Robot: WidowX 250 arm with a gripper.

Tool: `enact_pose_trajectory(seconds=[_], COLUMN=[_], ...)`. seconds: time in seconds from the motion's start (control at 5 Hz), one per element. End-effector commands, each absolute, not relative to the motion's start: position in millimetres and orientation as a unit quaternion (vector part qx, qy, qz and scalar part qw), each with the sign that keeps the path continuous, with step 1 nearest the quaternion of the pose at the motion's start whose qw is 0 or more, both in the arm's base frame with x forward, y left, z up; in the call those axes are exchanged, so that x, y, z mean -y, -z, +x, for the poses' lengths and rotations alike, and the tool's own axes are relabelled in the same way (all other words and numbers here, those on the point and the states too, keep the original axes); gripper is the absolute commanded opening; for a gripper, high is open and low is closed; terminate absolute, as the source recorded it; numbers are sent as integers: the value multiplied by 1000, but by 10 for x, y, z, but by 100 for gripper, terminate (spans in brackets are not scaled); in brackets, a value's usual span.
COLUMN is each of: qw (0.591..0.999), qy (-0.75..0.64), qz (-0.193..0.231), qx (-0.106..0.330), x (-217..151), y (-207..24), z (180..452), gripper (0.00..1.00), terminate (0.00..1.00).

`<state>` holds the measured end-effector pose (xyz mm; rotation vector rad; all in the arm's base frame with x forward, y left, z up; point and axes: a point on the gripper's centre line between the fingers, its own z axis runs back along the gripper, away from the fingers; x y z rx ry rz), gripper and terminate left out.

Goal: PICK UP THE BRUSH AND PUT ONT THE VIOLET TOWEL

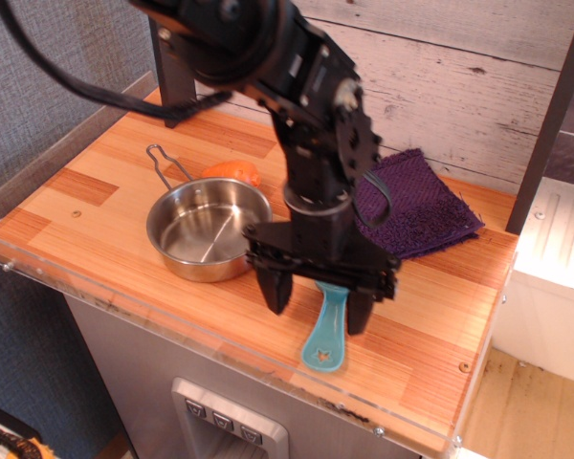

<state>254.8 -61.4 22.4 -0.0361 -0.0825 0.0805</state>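
The teal brush (325, 337) lies on the wooden counter near the front edge. Only its handle with the star cutout shows. Its bristle head is hidden behind my gripper. My gripper (318, 304) is open and hangs right over the brush, with one finger on each side of the handle. The violet towel (423, 208) lies flat at the back right of the counter, partly hidden by my arm.
A steel pan (203, 231) with a wire handle stands left of the gripper. An orange object (233, 172) lies behind the pan. A clear plastic lip (153, 304) runs along the counter's front edge. A dark post (551, 115) stands at the right.
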Motion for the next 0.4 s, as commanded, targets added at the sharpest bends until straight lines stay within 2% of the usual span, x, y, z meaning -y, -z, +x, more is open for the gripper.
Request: enact_pose_trajectory(seconds=[0.0,0.2], qw=[998,998], qy=[-27,-27], qz=[-3,-3], qx=[63,58], x=[658,649], y=[-169,-144], z=[2621,2627], gripper=[100,0], terminate=[0,0])
